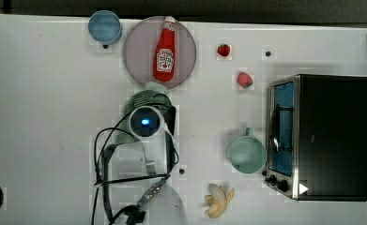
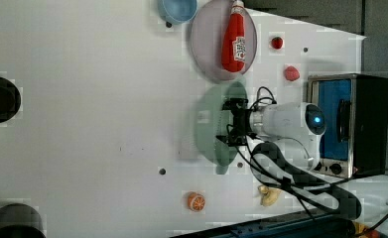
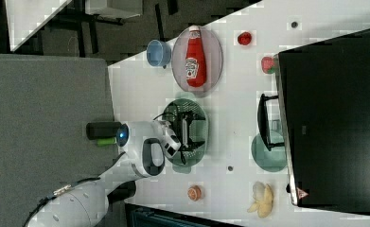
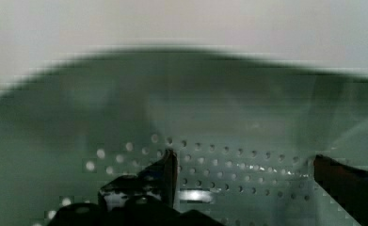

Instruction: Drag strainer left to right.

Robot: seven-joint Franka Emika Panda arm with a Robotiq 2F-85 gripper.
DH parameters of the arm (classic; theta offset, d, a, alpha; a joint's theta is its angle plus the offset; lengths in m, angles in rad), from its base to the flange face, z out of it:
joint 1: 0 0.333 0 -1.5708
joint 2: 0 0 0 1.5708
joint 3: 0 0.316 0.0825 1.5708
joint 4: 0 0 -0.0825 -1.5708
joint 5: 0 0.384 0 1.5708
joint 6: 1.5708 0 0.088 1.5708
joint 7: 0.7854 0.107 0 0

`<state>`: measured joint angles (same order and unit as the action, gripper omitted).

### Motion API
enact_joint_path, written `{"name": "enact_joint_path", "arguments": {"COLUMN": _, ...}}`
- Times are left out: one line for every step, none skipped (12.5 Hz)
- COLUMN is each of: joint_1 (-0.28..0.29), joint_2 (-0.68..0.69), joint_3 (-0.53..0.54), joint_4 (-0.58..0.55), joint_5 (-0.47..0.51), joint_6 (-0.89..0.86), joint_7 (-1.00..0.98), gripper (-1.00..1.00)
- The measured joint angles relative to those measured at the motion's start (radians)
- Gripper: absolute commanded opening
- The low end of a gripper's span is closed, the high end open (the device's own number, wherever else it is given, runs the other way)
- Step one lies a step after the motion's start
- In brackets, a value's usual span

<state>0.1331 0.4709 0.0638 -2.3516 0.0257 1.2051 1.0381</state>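
- Going L to R across the top view. Far L of the white desk (image 1: 45, 117) I see dark round things at the edge, too cut off to name.
- Round blue bowl (image 1: 104, 26) near the top edge, just L of the plate.
- Round grey-mauve plate (image 1: 139, 56) w/ a red plastic ketchup bottle (image 1: 165, 50) lying on it, cap toward the top edge.
- Just below the plate: the pale mint-green oblong plastic strainer (image 1: 143, 97) w/ rows of small holes, mostly hidden under my white arm (image 1: 146, 140) in the top view. Its upper end sits close to the plate rim; can't tell if they touch.
- End effector (image 4: 243, 174) is down inside the strainer basin, fingers (image 4: 165, 172) spread wide apart, nothing between them. In the wrist view both dark tips sit low against the perforated floor. The left view shows the end effector (image 2: 233, 121) over the strainer (image 2: 209, 124); same in the right view (image 3: 187, 130).
- R of the arm: two small red strawberry-like pieces (image 1: 224, 49) and (image 1: 245, 79), well apart from the strainer.
- Round mint-green mug (image 1: 246, 153) w/ handle, just beside the oven door.
- Peeled banana (image 1: 218, 199) near the bottom edge.
- Far R: black toaster oven (image 1: 331, 136) w/ blue-lit glass door.
- Left view also shows a small orange slice (image 2: 196, 202) on the desk.
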Motion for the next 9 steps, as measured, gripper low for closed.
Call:
{"name": "enact_joint_path", "arguments": {"joint_1": -0.005, "joint_2": -0.015, "joint_3": -0.018, "joint_4": -0.014, "joint_5": -0.011, "joint_6": 0.0, "joint_7": -0.031, "gripper": 1.0}}
{"name": "enact_joint_path", "arguments": {"joint_1": -0.012, "joint_2": -0.031, "joint_3": -0.036, "joint_4": -0.029, "joint_5": -0.014, "joint_6": 0.002, "joint_7": -0.059, "gripper": 1.0}}
{"name": "enact_joint_path", "arguments": {"joint_1": -0.018, "joint_2": -0.039, "joint_3": -0.054, "joint_4": -0.045, "joint_5": -0.011, "joint_6": 0.01, "joint_7": -0.083, "gripper": 1.0}}
{"name": "enact_joint_path", "arguments": {"joint_1": -0.021, "joint_2": -0.043, "joint_3": -0.071, "joint_4": -0.055, "joint_5": -0.015, "joint_6": 0.019, "joint_7": -0.105, "gripper": 1.0}}
{"name": "enact_joint_path", "arguments": {"joint_1": -0.023, "joint_2": -0.044, "joint_3": -0.084, "joint_4": -0.057, "joint_5": -0.015, "joint_6": 0.015, "joint_7": -0.117, "gripper": 1.0}}
{"name": "enact_joint_path", "arguments": {"joint_1": -0.022, "joint_2": -0.045, "joint_3": -0.098, "joint_4": -0.061, "joint_5": -0.008, "joint_6": 0.014, "joint_7": -0.131, "gripper": 1.0}}
{"name": "enact_joint_path", "arguments": {"joint_1": -0.016, "joint_2": -0.043, "joint_3": -0.119, "joint_4": -0.063, "joint_5": -0.018, "joint_6": 0.022, "joint_7": -0.146, "gripper": 1.0}}
{"name": "enact_joint_path", "arguments": {"joint_1": -0.014, "joint_2": -0.041, "joint_3": -0.135, "joint_4": -0.061, "joint_5": -0.024, "joint_6": 0.022, "joint_7": -0.159, "gripper": 1.0}}
{"name": "enact_joint_path", "arguments": {"joint_1": -0.009, "joint_2": -0.041, "joint_3": -0.155, "joint_4": -0.059, "joint_5": -0.026, "joint_6": 0.016, "joint_7": -0.175, "gripper": 1.0}}
